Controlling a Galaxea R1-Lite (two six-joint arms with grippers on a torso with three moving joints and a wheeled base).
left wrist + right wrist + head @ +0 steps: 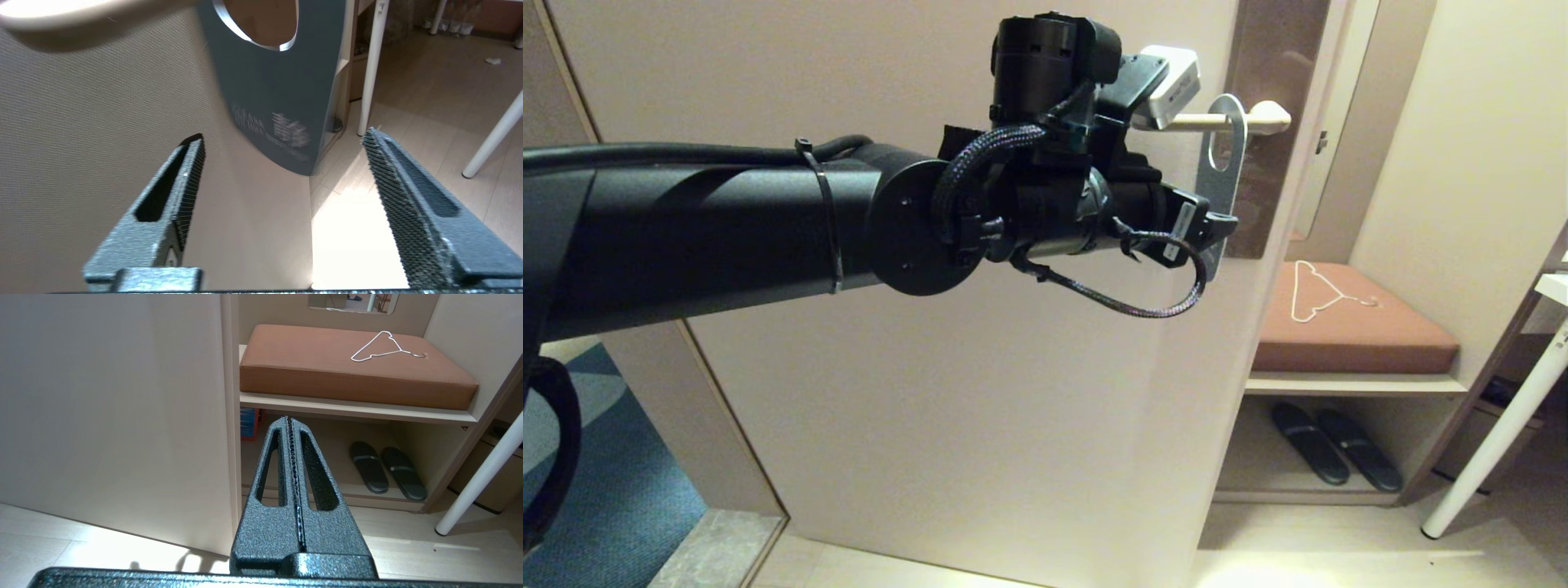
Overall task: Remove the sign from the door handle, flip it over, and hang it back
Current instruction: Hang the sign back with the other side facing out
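Left gripper (282,139) has its jaws wide apart, holding nothing, w/ the lower end of the flat grey door sign w/ an oval hole (273,106) just in front of the gap. The sign hangs on the long cream door handle (1262,120), on the pale door (980,392). Right gripper (291,418) is low, well under the handle, jaws pressed together, empty. Past the door: brown cushion (347,367) w/ a thin white wire hanger (382,346), black slippers (386,469) on the shelf below.
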